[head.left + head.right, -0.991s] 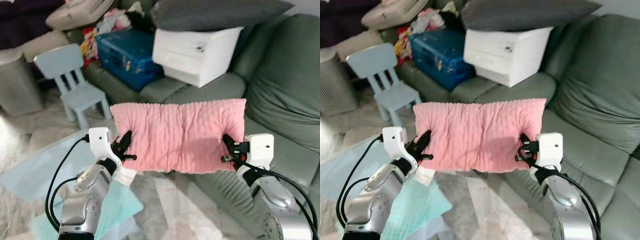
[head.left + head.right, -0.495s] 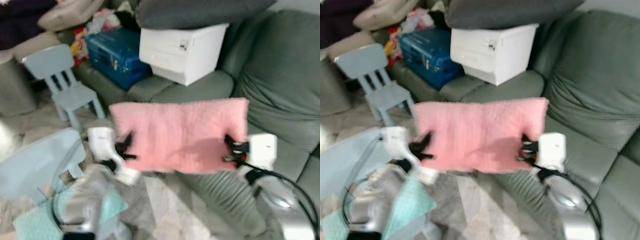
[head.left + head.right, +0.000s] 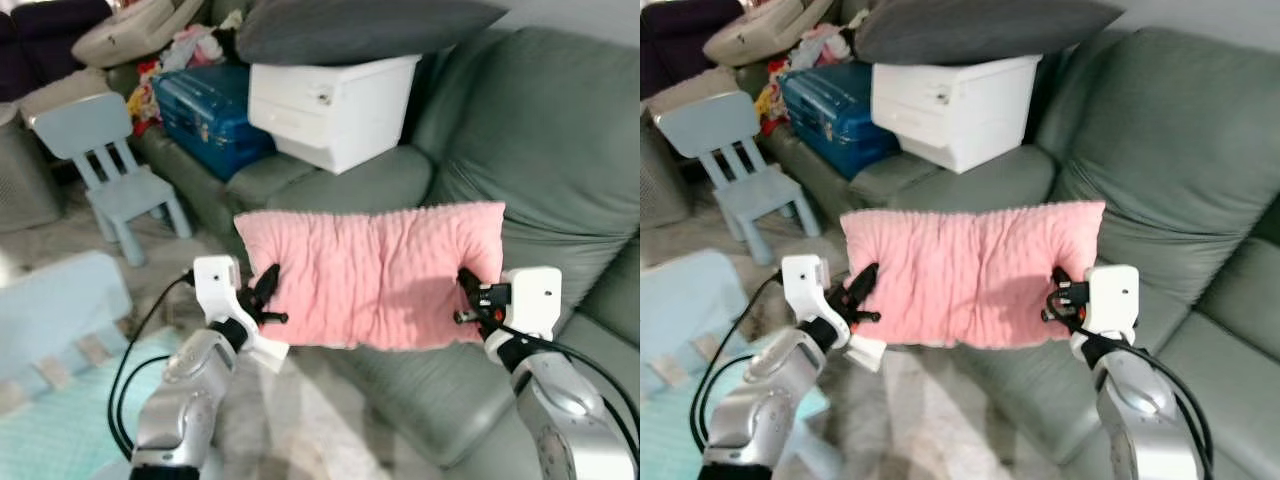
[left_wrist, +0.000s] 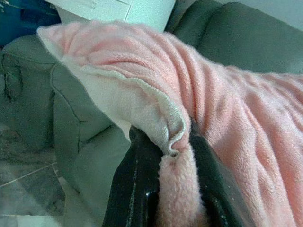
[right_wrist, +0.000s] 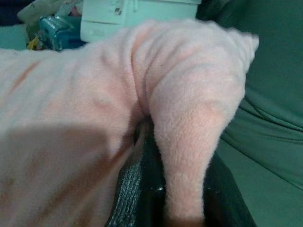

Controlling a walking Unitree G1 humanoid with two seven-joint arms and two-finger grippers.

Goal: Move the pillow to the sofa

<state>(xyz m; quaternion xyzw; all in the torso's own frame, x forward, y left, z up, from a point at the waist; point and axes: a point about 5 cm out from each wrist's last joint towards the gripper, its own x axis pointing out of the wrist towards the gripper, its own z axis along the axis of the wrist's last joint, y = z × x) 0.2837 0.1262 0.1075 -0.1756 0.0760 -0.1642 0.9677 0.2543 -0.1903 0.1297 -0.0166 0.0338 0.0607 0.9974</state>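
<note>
while it hangs stretched between my two arms, the pink pillow point(image 3: 375, 275) sits in the air in front of the green sofa point(image 3: 520, 140), above the seat's front edge, not touching the cushions. it is held level, long side across, plush surface ribbed with wrinkles.

my left gripper point(image 3: 268, 300) is clenched on the pillow's left lower corner; in the left wrist view the two black fingers point(image 4: 137, 184) pinch a fold of pink fabric and its pale seam between them. my right gripper point(image 3: 466, 300) is clamped on the right edge; in the right wrist view a ridge of pink plush is squeezed between the dark fingers point(image 5: 137, 189).

behind the pillow, on the sofa seat, stands a white storage box point(image 3: 330, 95) with a dark grey cushion point(image 3: 360, 30) lying on top. beside the box, to my left, a blue suitcase point(image 3: 205, 110) rests on the seat, with a heap of clothes and toys point(image 3: 170, 55) behind it.

on the floor to my left, a small light-blue child's chair point(image 3: 110, 165) stands near the sofa's end. a second light-blue chair stands near my left arm, with a teal pad on its seat.
</note>
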